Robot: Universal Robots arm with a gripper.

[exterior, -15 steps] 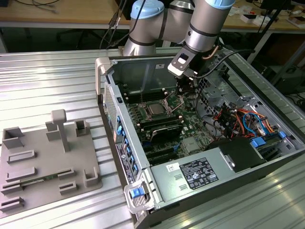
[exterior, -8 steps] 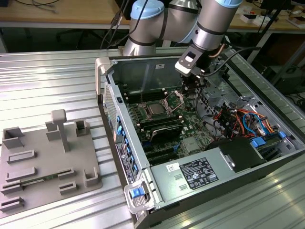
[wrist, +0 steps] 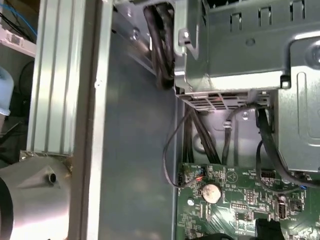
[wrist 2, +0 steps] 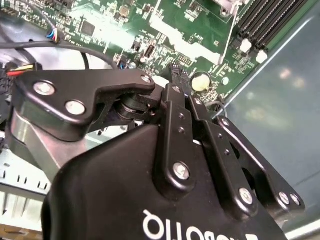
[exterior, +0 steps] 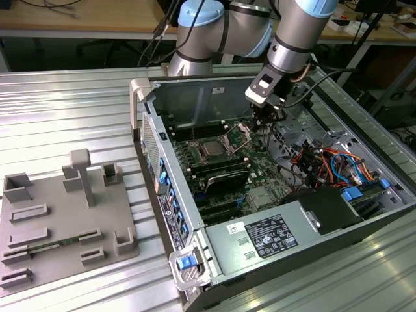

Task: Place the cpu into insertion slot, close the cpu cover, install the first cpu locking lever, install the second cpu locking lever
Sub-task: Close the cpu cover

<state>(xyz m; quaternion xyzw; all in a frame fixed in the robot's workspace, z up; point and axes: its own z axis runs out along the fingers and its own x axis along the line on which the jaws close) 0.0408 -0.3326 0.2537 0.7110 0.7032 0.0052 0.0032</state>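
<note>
The arm comes in from the far side of the table. Its blue-capped joints are bunched above the back wall of the open computer case. Its last link points straight down into the case.

End effector: low inside the case, over the green board. It hangs just to the exterior view's right of the socket area, close to it. You cannot see whether it touches anything. It is fully closed. In the second wrist view its black body and linkage bars block the tip. Nothing can be seen held in it.

The cpu lies flat with its silver top up, inside the insertion slot. That slot is near the middle of the board, close to the end effector.

The cpu cover is open. It is tilted up on its hinge just beside the cpu, on the exterior view's right, between the cpu and the end effector.

Around it:
- The black memory slots run just in front of the socket.
- A round coin cell sits on the board in both wrist views, close beneath the end effector.
- The grey power supply box fills the near corner of the case.
- Orange and blue cables lie on the exterior view's right.
- A grey fixture plate rests on the table outside the case, on the exterior view's left.
</note>
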